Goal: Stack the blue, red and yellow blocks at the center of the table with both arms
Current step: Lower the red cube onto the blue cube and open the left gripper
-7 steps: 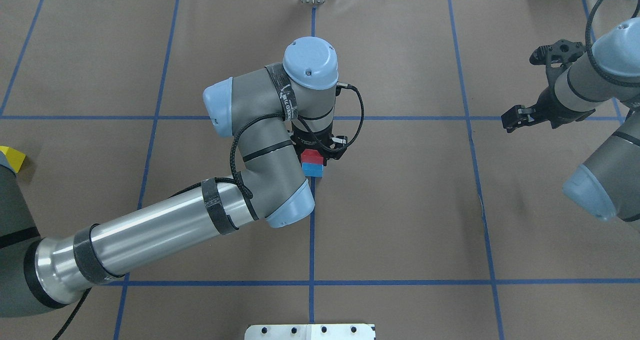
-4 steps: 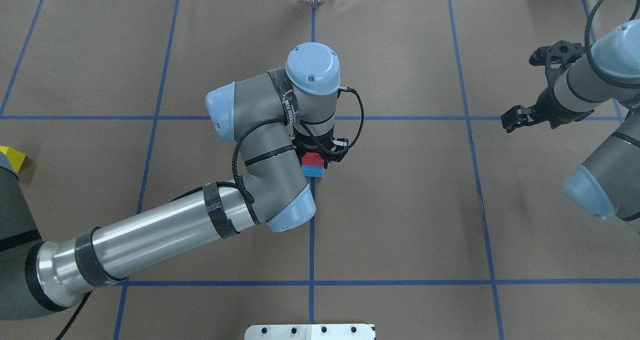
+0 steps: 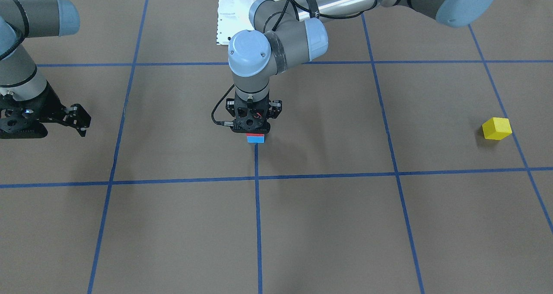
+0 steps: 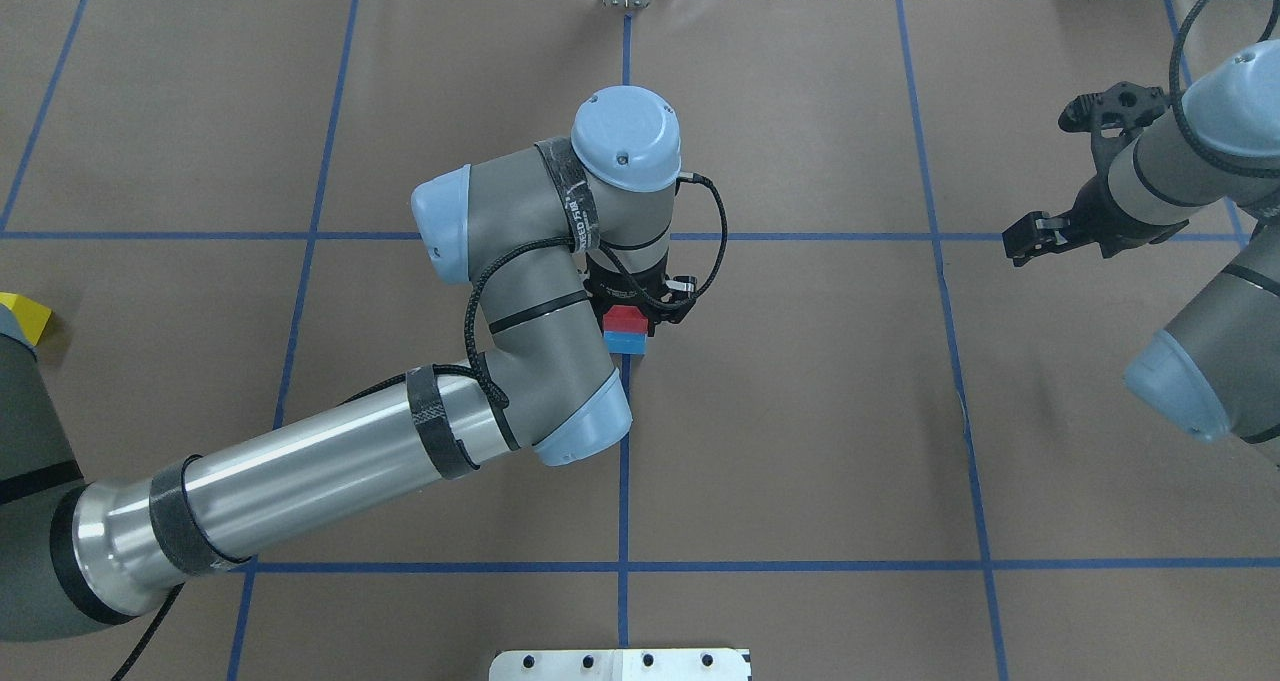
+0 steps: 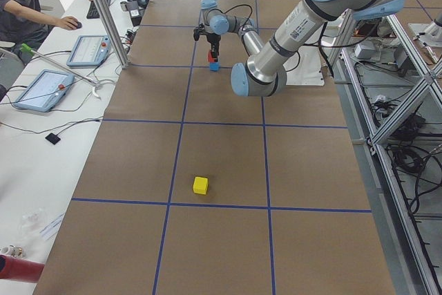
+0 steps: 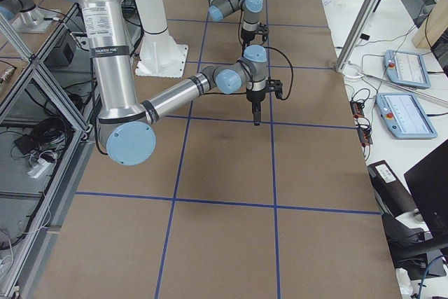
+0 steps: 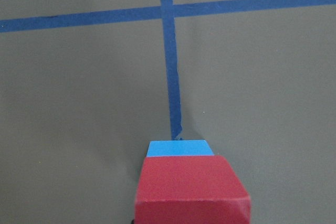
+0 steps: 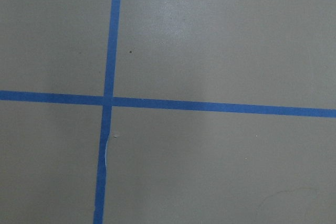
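Observation:
The red block (image 4: 627, 318) sits on the blue block (image 4: 626, 342) at the table's center; both also show in the left wrist view, the red block (image 7: 191, 190) over the blue block (image 7: 180, 148). My left gripper (image 3: 255, 132) points straight down and is shut on the red block; its fingers are hidden by its body. The yellow block (image 3: 497, 128) lies alone far out on my left side, and shows in the overhead view (image 4: 22, 316). My right gripper (image 4: 1068, 248) is open and empty, hovering far to the right.
Blue tape lines (image 4: 624, 461) divide the brown table cover into a grid. The white robot base plate (image 4: 620, 664) is at the near edge. The right wrist view shows only bare cover and a tape crossing (image 8: 107, 99).
My left gripper has shifted slightly, keeping the red block at the same height, then held still. The right arm has not moved.

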Robot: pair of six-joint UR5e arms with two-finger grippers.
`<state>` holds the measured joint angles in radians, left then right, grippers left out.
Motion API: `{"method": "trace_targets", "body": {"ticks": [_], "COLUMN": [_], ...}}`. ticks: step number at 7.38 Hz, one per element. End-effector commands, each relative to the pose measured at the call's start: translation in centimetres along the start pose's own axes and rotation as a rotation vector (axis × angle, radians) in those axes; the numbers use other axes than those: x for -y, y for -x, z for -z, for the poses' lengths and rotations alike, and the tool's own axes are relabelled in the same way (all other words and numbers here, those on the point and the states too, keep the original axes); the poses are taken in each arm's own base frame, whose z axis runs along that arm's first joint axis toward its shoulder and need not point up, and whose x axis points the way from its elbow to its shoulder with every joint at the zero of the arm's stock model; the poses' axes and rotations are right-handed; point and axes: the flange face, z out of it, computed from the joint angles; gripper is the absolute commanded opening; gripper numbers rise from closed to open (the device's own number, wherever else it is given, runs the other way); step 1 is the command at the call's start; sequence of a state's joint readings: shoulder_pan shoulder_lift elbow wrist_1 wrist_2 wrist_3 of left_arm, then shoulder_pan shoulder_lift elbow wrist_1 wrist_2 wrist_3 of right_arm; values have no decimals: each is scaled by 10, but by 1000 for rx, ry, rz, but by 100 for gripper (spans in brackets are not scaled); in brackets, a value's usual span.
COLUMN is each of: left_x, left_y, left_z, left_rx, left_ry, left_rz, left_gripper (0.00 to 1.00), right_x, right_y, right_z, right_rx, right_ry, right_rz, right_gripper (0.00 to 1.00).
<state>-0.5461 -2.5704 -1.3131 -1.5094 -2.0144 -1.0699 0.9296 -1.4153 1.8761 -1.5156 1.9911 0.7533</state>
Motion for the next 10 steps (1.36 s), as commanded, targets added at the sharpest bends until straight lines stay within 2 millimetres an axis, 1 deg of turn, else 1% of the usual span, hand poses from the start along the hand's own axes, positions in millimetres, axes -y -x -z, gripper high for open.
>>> {"method": "trace_targets", "body": {"ticks": [1, 5, 6, 9, 10], "left_x": [-2, -2, -2, -1, -1], "left_y": [0, 2, 3, 2, 2], "left_z": [-3, -5, -6, -5, -4], "left_rx": [2, -3, -4, -1, -3], "left_ry": [3, 0, 0, -20, -21], "left_rz": [0, -3, -5, -14, -14], "left_gripper": [0, 1, 14, 99, 100], "right_x": [-1, -1, -1, -1, -1], "right_y": [-1, -1, -1, -1, -1], "right_z": [-1, -1, -1, -1, -1], "right_rx": [-1, -1, -1, -1, -1], "right_ry": [1, 1, 1, 1, 1], "right_rz": [-1, -1, -1, -1, -1], "right_gripper": [100, 100, 100, 100, 100]}}
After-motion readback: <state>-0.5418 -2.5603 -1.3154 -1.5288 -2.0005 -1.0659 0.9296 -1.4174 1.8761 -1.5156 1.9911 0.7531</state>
